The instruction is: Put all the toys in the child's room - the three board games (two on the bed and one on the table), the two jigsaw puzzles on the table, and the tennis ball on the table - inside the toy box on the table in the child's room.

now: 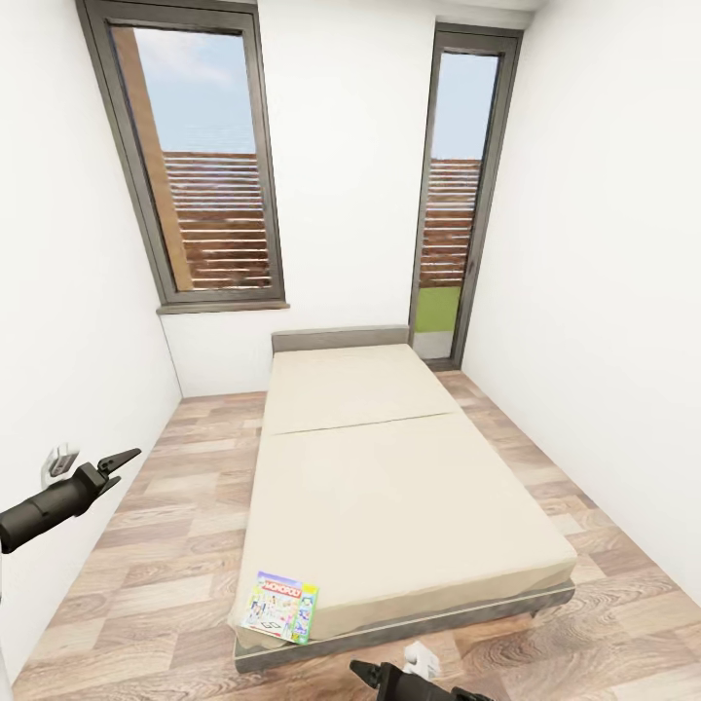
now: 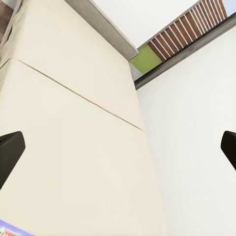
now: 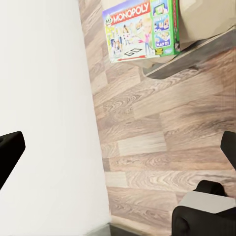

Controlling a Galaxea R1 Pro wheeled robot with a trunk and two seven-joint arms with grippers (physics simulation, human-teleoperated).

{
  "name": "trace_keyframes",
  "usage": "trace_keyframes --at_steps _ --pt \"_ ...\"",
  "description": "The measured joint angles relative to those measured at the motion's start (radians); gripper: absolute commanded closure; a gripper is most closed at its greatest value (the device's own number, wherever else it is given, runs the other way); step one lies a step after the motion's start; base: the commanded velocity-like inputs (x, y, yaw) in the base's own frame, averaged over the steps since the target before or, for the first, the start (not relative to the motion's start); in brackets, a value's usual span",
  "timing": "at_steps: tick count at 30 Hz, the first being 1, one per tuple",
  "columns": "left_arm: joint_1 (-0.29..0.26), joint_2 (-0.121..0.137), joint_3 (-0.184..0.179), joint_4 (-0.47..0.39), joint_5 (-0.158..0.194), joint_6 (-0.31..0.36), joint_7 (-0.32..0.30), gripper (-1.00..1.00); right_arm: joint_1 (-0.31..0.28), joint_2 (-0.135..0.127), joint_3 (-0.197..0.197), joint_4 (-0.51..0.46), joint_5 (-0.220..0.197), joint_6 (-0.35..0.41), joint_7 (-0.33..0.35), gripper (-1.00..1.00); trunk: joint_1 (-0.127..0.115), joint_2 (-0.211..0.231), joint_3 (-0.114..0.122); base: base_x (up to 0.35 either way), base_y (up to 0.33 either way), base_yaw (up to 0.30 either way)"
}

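Monopoly board game (image 1: 280, 607), one item, lying flat on near left corner of bed (image 1: 409, 497), not yet collected; left claw (image 1: 125, 459) and right claw (image 1: 368, 672) both spread wide, empty; toy-box loading judged still pending

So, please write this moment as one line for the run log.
phase: approaching bed | Monopoly box: on near left bed corner, untouched | left end effector: open, empty | right end effector: open, empty

Monopoly box (image 1: 280, 607) on bed's (image 1: 409, 487) near-left corner; headboard (image 1: 340, 338) at far wall.
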Motion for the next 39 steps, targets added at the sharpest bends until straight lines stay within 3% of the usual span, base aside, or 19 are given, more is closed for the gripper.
trace_keyframes --at_steps 6,14,18,23,28,39 --pt "0.000 0.000 0.000 0.000 0.000 0.000 0.000 -1.00 -0.010 0.023 -0.002 0.009 -0.002 -0.008 -0.040 -1.00 0.000 0.000 0.000 0.000 0.000 0.000" --pt "0.000 0.000 0.000 0.000 0.000 0.000 0.000 -1.00 -0.012 0.031 -0.016 0.007 -0.017 -0.049 -0.069 -1.00 0.000 0.000 0.000 0.000 0.000 0.000" --pt "0.000 0.000 0.000 0.000 0.000 0.000 0.000 -1.00 -0.039 0.029 -0.019 -0.017 -0.026 -0.006 -0.070 -1.00 0.000 0.000 0.000 0.000 0.000 0.000" --pt "0.000 0.000 0.000 0.000 0.000 0.000 0.000 -1.00 -0.107 0.024 -0.034 -0.029 -0.101 0.133 -0.070 -1.00 0.000 0.000 0.000 0.000 0.000 0.000" --pt "0.000 0.000 0.000 0.000 0.001 0.000 0.000 -1.00 -0.136 0.022 -0.042 -0.030 -0.180 0.183 -0.073 -1.00 0.000 0.000 0.000 0.000 0.000 0.000" --pt "0.000 0.000 0.000 0.000 0.001 0.000 0.000 -1.00 -0.145 0.031 -0.042 -0.020 -0.199 0.199 -0.134 -1.00 0.000 0.000 0.000 0.002 0.002 0.000"
